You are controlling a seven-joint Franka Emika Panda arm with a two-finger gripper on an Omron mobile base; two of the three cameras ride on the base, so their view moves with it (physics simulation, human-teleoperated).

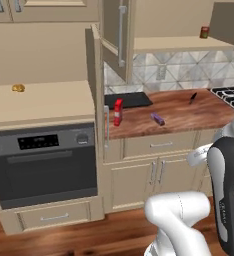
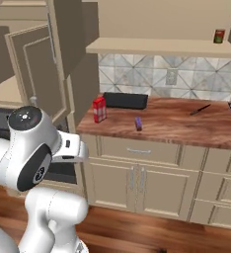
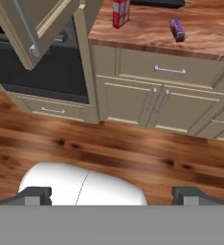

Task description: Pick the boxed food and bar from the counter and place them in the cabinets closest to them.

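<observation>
Left base view shows the bench (image 1: 179, 112) with the red boxed food (image 1: 118, 111) standing up near its left end. Right of the box lies the small purple bar (image 1: 157, 118). Behind the box sits a flat black board (image 1: 128, 100). Far right of the box lies a black knife (image 1: 192, 97), and past it part of a stove (image 1: 232, 95), cut off by the edge. Above the box a cabinet door (image 1: 118, 37) hangs open, and a little can (image 1: 204, 32) stands on the shelf (image 1: 184, 44) up there. Left of the box is a black oven (image 1: 44, 162).

Hand view shows the claw (image 3: 111, 194) high over the wood floor (image 3: 109, 148), its tips wide apart and holding nothing. The box and bar are far off from it, well apart. The top of the box is cut off there.
</observation>
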